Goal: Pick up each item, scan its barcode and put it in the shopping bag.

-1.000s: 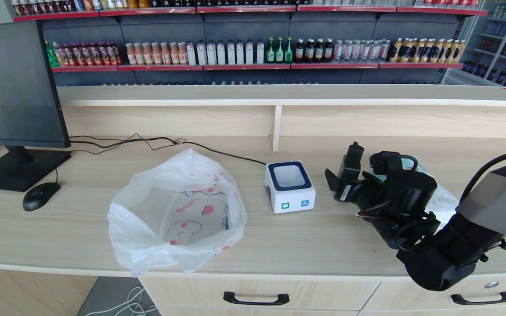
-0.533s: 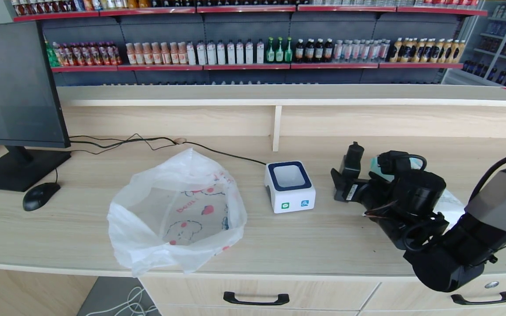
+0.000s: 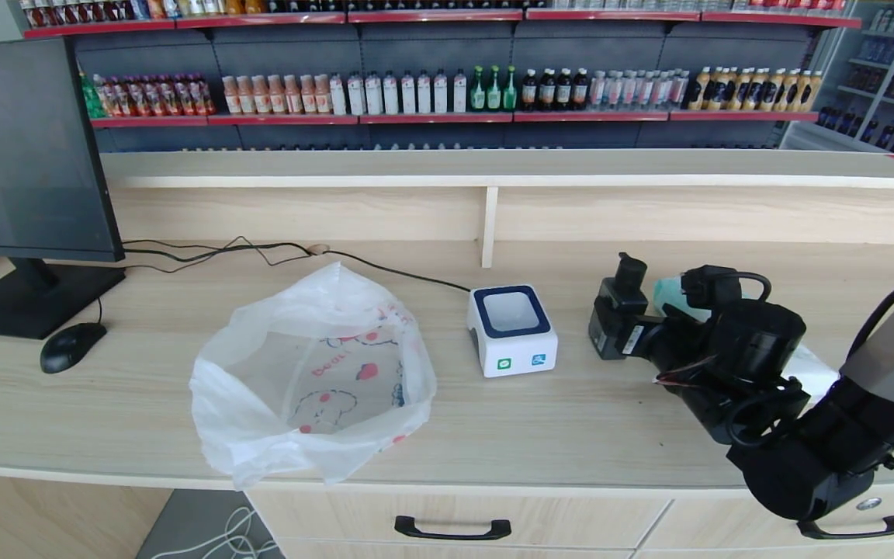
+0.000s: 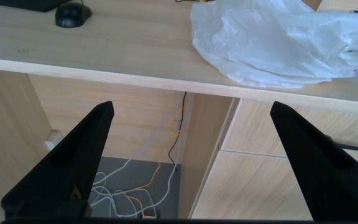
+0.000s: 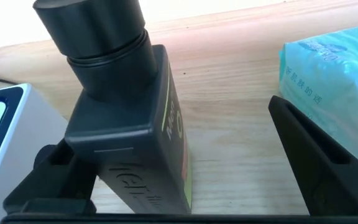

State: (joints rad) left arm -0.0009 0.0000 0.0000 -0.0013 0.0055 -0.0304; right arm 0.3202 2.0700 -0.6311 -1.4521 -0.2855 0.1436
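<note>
At the far left of the counter stand a dark monitor and a black mouse. The left gripper hangs below the counter's front edge, fingers spread wide. The white shopping bag lies open on the counter, with the white scanner near it on the right. Next comes the black bottle, upright on the counter between the parted jaws of the right gripper, one finger close by it, the other standing apart. A teal tissue pack lies just beyond
</note>
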